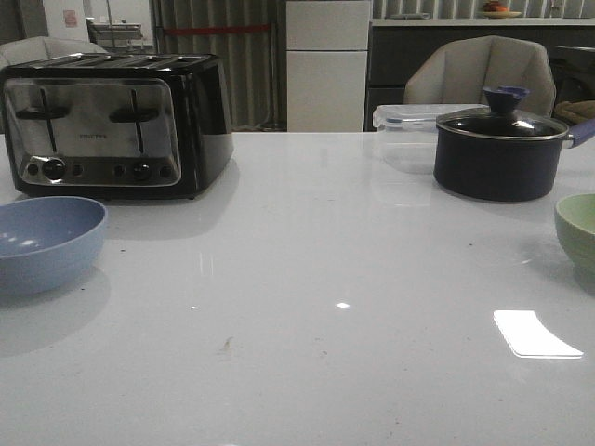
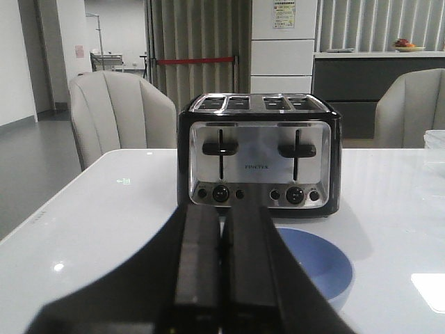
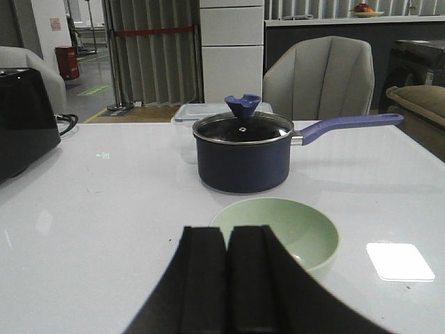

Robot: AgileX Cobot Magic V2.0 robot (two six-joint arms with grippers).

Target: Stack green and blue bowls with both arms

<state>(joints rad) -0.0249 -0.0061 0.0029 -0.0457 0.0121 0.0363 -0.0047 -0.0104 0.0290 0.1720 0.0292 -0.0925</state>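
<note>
Sitting at the front view's left edge, the blue bowl (image 1: 46, 243) rests upright on the white bench (image 1: 307, 279), just in front of the black and silver toaster (image 1: 112, 125) and apart from it. The green bowl (image 1: 578, 229) stands upright at the far right edge of the bench, partly cut off, near the dark navy pot (image 1: 500, 153) with its glass lid. The two bowls are well apart, neither stacked. In the left wrist view the left end effector (image 2: 221, 268) has its fingers pressed together with nothing between them, above the blue bowl (image 2: 316, 263). The right end effector (image 3: 228, 278) is likewise closed and empty, just before the green bowl (image 3: 292, 233)
</note>
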